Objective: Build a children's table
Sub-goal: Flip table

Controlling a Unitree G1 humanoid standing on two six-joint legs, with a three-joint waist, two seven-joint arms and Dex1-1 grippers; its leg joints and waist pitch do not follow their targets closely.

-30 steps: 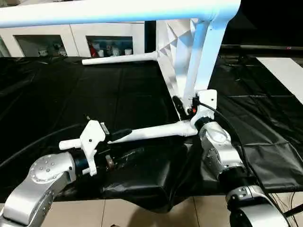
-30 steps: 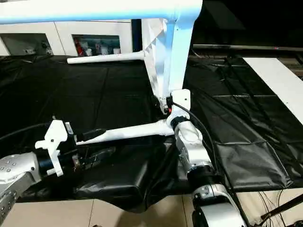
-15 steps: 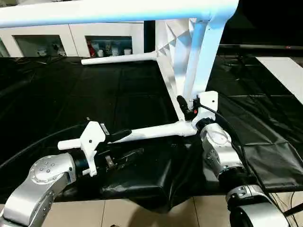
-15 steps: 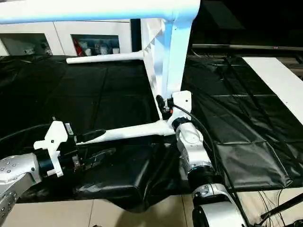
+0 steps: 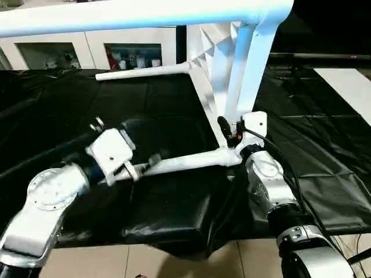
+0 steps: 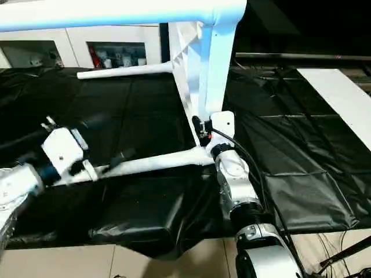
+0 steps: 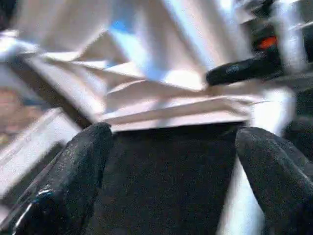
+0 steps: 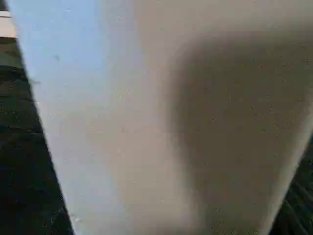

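Left pincer (image 7: 171, 161) now raised, unlabelled

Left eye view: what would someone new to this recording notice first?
The children's table stands out first: it is tipped on its side on the black sheet, its white legs pointing out toward the robot's left, one crossing the top of the picture. The right gripper sits at the tabletop's lower corner, and the left gripper is by the free end of the lowest leg.
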